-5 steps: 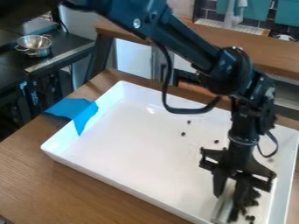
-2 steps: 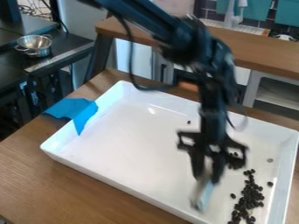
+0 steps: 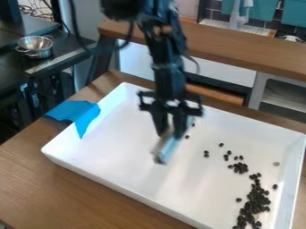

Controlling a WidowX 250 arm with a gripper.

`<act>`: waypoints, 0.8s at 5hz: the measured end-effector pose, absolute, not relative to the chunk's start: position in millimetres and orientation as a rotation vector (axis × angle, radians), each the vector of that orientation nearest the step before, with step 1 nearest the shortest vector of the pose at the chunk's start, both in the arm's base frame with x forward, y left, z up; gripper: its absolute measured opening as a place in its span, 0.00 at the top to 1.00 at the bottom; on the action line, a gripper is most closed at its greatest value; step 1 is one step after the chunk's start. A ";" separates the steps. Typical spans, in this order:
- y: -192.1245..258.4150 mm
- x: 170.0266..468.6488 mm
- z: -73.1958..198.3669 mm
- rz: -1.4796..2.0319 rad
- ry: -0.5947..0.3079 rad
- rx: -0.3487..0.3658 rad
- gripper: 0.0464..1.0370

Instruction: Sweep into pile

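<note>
Sweeping is being served by the tool (image 3: 169, 148), which is being pinched, angled downward, in the narrowed jaws of the gripper (image 3: 168, 133), presumably for scraping; beans (image 3: 257, 199), mostly toward the view's lower right, are being contained by the tray (image 3: 113, 152).

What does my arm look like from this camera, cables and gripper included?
The arm is black, built of slim links with a bulky, rounded joint higher up. A thin black cable hangs in a loose loop beside it. The gripper is black too, with angular, bracket-like pieces flaring out on both sides above two narrow, straight fingers.
</note>
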State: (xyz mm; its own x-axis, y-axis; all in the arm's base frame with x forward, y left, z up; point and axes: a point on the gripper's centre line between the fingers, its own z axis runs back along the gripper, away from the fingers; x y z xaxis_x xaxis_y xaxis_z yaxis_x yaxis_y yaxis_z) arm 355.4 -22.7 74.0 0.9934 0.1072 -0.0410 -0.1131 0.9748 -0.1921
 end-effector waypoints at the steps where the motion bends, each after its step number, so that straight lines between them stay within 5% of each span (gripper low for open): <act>1: 10.7 375.8 77.9 0.155 -0.012 -0.100 0.69; 4: 32.8 406.5 24.4 0.169 0.010 0.073 0.69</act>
